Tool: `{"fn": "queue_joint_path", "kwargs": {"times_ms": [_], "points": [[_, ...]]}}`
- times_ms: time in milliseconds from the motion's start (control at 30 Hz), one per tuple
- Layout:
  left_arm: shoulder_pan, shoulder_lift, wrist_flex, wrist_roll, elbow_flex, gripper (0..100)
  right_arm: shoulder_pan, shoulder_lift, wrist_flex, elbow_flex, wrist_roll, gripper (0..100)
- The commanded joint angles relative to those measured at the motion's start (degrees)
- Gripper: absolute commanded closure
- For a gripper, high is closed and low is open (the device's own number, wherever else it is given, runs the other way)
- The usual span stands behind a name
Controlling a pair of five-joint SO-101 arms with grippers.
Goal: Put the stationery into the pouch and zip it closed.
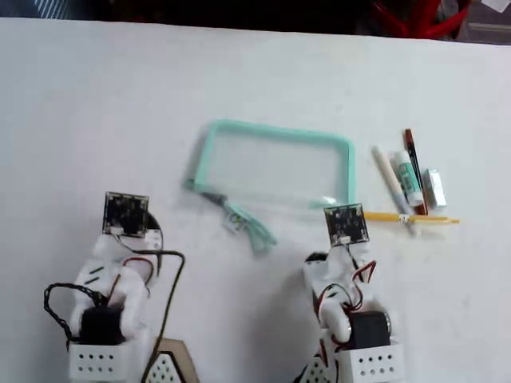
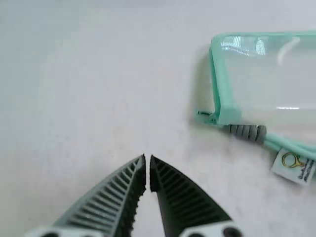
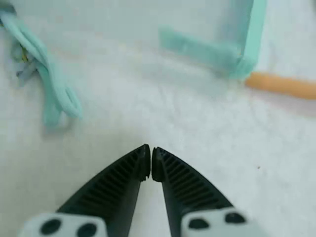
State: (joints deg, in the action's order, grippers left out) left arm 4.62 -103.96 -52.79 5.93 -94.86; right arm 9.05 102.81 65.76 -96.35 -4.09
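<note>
While the left tool and right tool sit pressed together, we judge the clear mint-trimmed plastic pouch, centred on the white bench, light, limp and slippery; grip its stiffer trim.

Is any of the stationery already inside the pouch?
No, the pouch looks empty and the stationery lies outside, beside it.

No text can be read. White tag by the pouch corner, lower right of the left wrist view: gold emblem and tiny print, too small to read. Glue stick label, right side of the high view: print unreadable.
</note>
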Motion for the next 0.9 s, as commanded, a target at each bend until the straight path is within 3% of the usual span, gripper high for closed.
{"fn": "queue_joint_path", "kwargs": {"times_ms": [0,100,200,267,400,600,867], "points": [[0.7,-0.5,3.4,0.8,-2.2,96,0.1,0.4,-11.4,-0.5,-0.1,97.8],[6.5,-0.5,6.0,9.5,-1.9,96,1.0,0.4,-17.5,-0.5,-6.1,97.7],[16.1,-0.5,10.1,12.2,-2.1,96,3.8,0.4,-21.1,-0.5,-23.5,95.4],[23.0,-0.5,12.5,7.9,-1.7,96,5.9,0.4,-21.5,-0.5,-32.1,92.4],[33.6,-0.5,15.1,-8.2,-2.0,96,10.4,0.4,-21.5,-0.5,-34.4,90.0],[34.3,-0.5,14.2,-9.6,-1.8,96,16.6,0.4,-20.1,-0.4,-35.1,90.7],[29.7,-0.6,4.0,-4.9,2.5,96,21.0,-0.3,-16.1,7.5,-36.6,90.7]]}}
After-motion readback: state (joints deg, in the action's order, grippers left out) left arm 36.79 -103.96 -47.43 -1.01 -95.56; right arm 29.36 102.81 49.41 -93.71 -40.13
